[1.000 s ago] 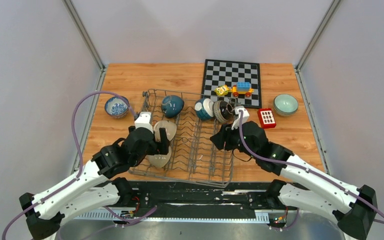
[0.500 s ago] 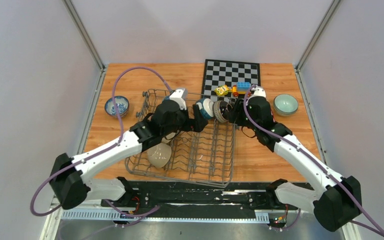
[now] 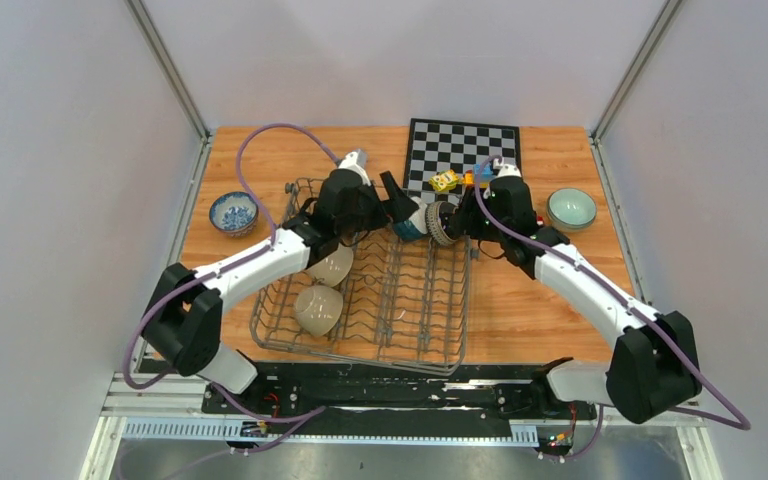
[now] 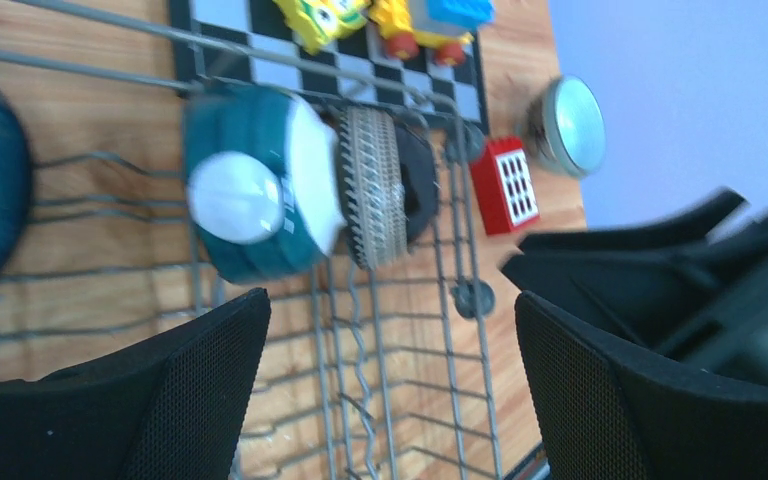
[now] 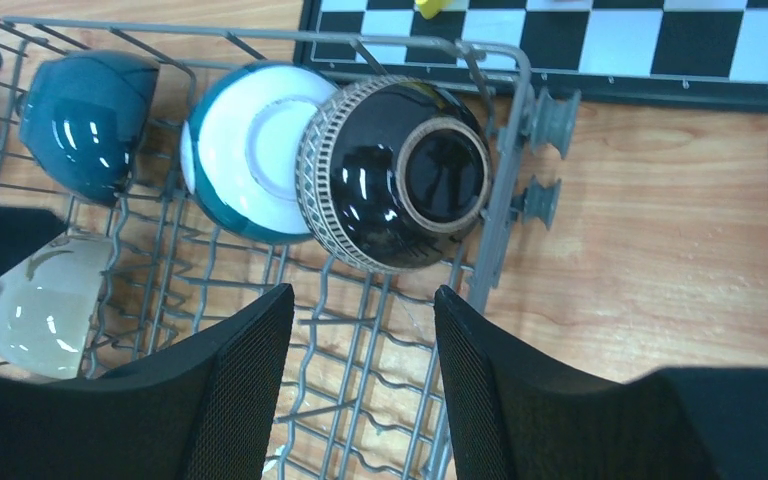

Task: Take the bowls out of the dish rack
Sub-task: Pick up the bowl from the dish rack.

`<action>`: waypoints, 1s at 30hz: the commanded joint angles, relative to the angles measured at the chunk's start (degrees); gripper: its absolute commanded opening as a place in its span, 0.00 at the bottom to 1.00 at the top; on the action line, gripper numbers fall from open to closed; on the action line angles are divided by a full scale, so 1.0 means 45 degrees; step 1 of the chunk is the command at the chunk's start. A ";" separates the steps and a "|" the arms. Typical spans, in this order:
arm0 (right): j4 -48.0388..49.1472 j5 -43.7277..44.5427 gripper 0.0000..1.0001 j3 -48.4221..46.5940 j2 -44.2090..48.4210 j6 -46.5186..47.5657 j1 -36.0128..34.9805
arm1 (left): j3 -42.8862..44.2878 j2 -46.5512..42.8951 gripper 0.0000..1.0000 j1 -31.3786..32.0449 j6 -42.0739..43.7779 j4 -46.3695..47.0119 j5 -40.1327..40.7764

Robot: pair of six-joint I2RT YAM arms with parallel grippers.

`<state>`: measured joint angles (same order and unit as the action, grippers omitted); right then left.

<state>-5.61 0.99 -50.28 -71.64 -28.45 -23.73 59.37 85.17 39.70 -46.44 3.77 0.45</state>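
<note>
Wooden table (image 3: 290, 150), chessboard (image 3: 455, 148), toys (image 3: 445, 181) near dish rack (image 3: 400, 305)

Seven bowls (image 5: 400, 180), one dish rack (image 3: 400, 320), one chessboard (image 3: 455, 145), two toy vehicles (image 4: 325, 18), one red block (image 4: 505, 187)

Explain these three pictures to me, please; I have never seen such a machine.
Two white robot arms are mounted at the front edge of a wooden table. One picture looks down from above; the other two come from a camera on each wrist. The grey wire dish rack holds ceramic bowls, among them a teal bowl with a white base and a dark brown striped bowl. A blue-and-white patterned bowl and a pale green bowl sit on the table; a black-and-white chessboard lies behind. The left gripper and right gripper are open and hold nothing.
</note>
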 commanded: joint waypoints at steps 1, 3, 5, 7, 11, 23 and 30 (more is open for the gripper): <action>0.0526 -0.0562 0.58 -0.0876 -0.0484 0.0431 0.0159 | 0.0101 0.0882 0.93 -0.1374 -0.0620 0.1078 -0.1838; 0.0593 -0.0525 0.59 -0.1045 -0.0790 0.0474 0.0170 | 0.0125 0.1180 0.93 -0.1537 -0.0638 0.1323 -0.2387; 0.0662 -0.0475 0.59 -0.1179 -0.1099 0.0519 0.0169 | 0.0139 0.1409 0.91 -0.1541 -0.0755 0.1639 -0.2929; 0.0739 -0.0425 0.59 -0.1281 -0.1403 0.0523 0.0175 | -0.0047 0.1545 0.90 -0.1519 -0.1223 0.2318 -0.3406; 0.0965 -0.0435 0.59 -0.1373 -0.1882 0.0504 0.0223 | -0.0494 0.1610 0.89 -0.1165 -0.1904 0.3328 -0.3639; 0.1124 -0.1008 0.58 -0.1506 -0.2382 0.0164 0.0647 | -0.0993 0.2859 0.80 -0.0284 -0.3428 0.5359 -0.3184; 0.1625 -0.1941 0.57 -0.1509 -0.2739 -0.0378 0.1018 | -0.0519 0.3384 0.78 -0.0033 -0.2816 0.4508 -0.2190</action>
<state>-0.38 -4.08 -55.68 -82.11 -27.81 -20.91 55.46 99.18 38.83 -60.58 24.01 -12.84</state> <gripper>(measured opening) 0.577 0.783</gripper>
